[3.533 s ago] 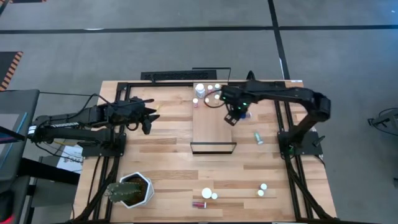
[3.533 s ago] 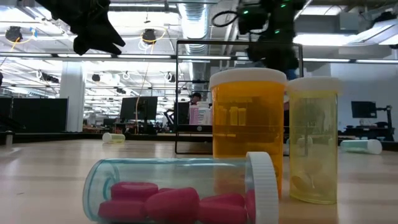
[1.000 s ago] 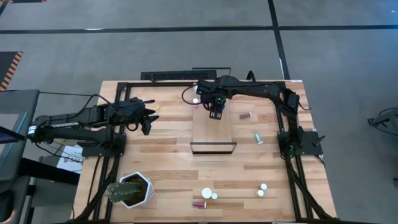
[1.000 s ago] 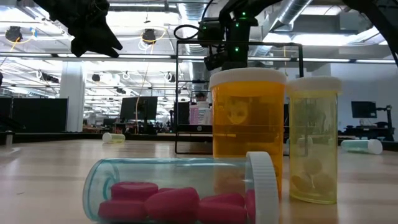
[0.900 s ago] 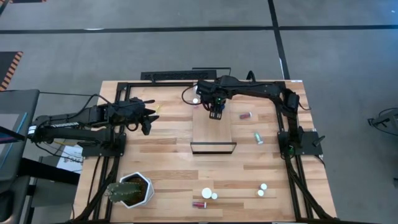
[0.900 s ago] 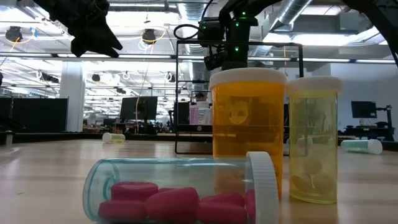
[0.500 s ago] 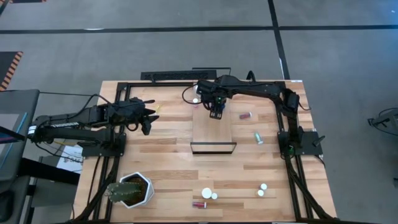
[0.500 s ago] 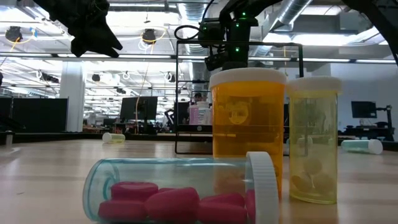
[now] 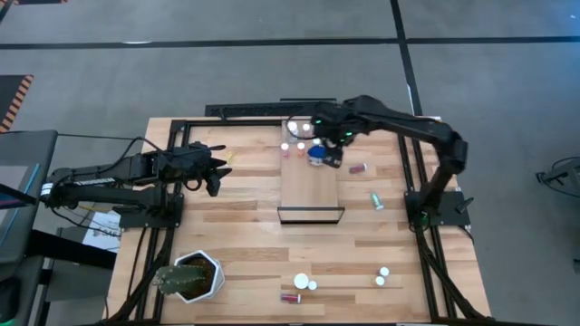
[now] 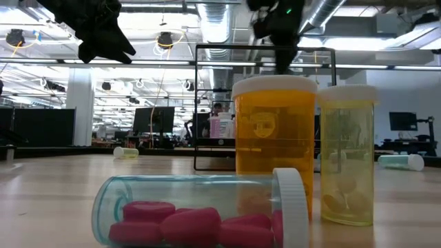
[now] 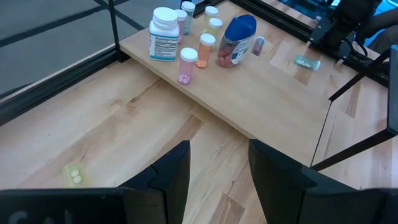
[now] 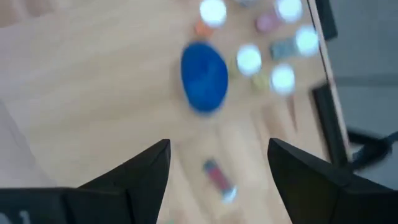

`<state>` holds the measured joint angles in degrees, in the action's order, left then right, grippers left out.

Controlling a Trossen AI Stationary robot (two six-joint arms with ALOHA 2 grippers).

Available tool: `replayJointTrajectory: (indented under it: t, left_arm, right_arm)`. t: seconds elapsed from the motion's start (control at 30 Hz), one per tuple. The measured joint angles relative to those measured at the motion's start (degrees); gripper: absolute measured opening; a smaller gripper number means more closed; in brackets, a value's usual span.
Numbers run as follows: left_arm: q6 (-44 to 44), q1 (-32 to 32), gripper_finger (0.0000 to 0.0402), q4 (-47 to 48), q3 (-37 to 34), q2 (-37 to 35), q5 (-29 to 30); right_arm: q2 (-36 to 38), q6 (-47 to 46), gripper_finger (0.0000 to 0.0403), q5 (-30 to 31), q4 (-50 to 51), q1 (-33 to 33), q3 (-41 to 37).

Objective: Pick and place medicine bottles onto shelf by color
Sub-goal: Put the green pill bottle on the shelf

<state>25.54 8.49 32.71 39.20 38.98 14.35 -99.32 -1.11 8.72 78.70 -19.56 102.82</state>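
Well, the slatted wooden table [image 9: 245,217] filled the middle of the high view, grey floor all round it, and the shelf [image 9: 310,186] lay just above centre with its dark frame at the lower end. At the shelf's upper end stood a cluster of medicine bottles [image 11: 186,31], and the blue-capped bottle [image 9: 315,153] sat at that cluster's right edge. The right gripper [image 9: 332,156] hung just right of the blue cap, its fingers [image 12: 298,171] spread wide with nothing between them. Over at left of centre the left gripper [image 9: 214,177] waited above bare boards, fingers [image 11: 168,177] partly apart and empty.

Loose bottles lay about: a red one [image 9: 358,168] right of the shelf, a pale teal one [image 9: 375,200] lower right of that, white caps and a red vial [image 9: 291,298] near the bottom edge, and a plant pot [image 9: 193,276] at lower left. In the low view an amber bottle [image 10: 275,145], a yellowish one [image 10: 346,155] and a toppled vial of pink pills [image 10: 200,210] crowded the foreground, with a bright open hall of ceiling lights and monitors behind.

The right wrist view was smeared, so the small caps beyond the blue blob could not be told apart. In the low view both grippers were cut off at the top edge.
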Motion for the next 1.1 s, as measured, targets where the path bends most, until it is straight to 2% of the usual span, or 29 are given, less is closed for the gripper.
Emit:
replayJointTrajectory:
  t: [0.17, 0.5, 0.67, 0.87, 1.1]
  left_arm:
    - [0.0, 0.0, 0.0149, 0.3, 0.0, 0.0, 0.0]
    - [-0.1, 0.0, 0.0149, 0.4, 0.0, 0.0, 0.0]
    - [-0.3, 0.0, 0.0149, 0.4, 0.0, 0.0, 0.0]
    - [0.5, 0.0, 0.0149, 0.6, 0.0, 0.0, 0.0]
    - [2.3, 0.0, 0.0149, 1.4, 0.0, 0.0, 0.0]
  right_arm:
    - [8.2, -7.8, 0.0291, -1.0, 5.0, 2.9, -6.3]
    - [24.8, -37.5, 0.0291, -1.6, 7.0, 11.7, -33.6]
    - [30.4, -49.1, 0.0291, -4.4, 4.0, 17.7, -43.7]
    - [33.1, -60.9, 0.0291, -10.5, -4.2, 28.1, -50.5]
    - [30.9, -78.5, 0.0291, -14.1, -8.1, 42.3, -50.9]
